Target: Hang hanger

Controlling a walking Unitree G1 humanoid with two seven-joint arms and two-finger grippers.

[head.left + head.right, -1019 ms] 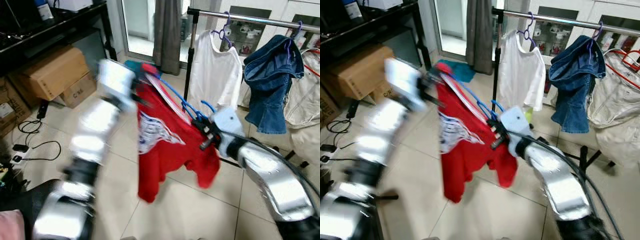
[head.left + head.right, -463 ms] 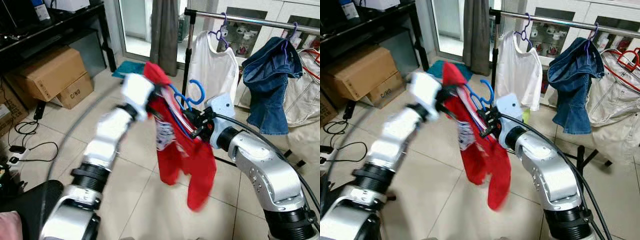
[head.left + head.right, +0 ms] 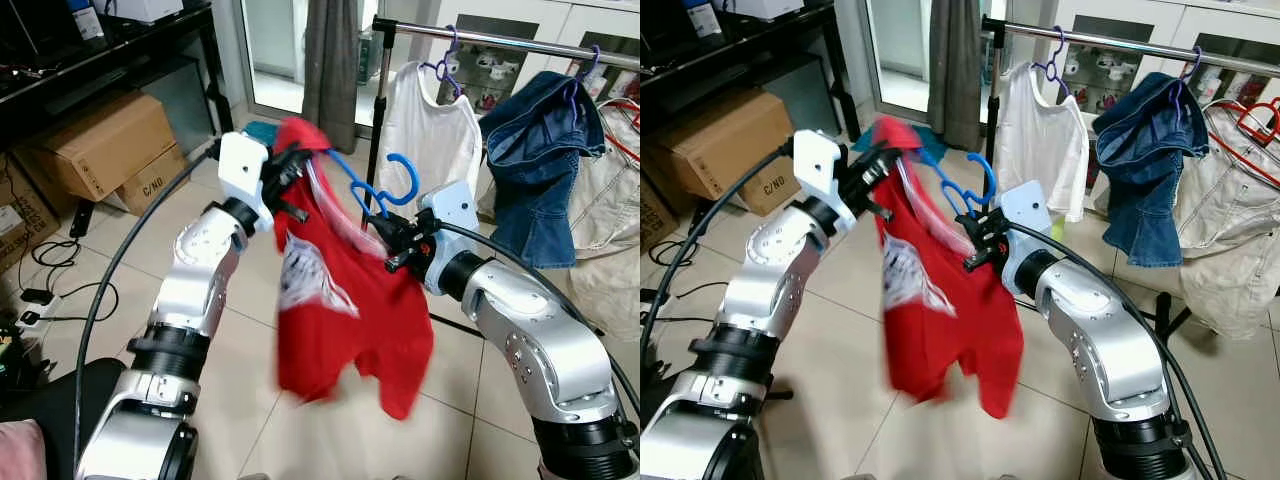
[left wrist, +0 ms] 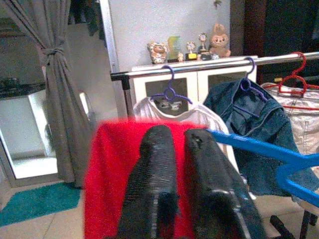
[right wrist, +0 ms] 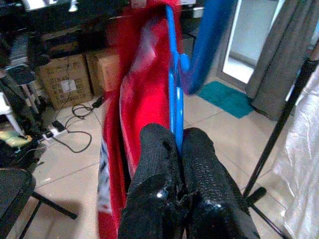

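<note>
Both claws held the blue hanger with its red shirt, short of the rail.

Nearest, the red shirt [image 3: 345, 300] hung over the floor tiles between the arms. The right claw [image 3: 398, 243] was clamped shut on the blue hanger [image 3: 372, 195] below its hook; the left claw [image 3: 292, 168] was pinched shut on the shirt's left shoulder. The hanger's long axis ran left to right, hook up. Farther off and higher, the clothes rail [image 3: 520, 40] lay beyond the right claw, the nearer arm, with bare bar between the white shirt [image 3: 430, 125] and denim jacket [image 3: 535, 160].
</note>
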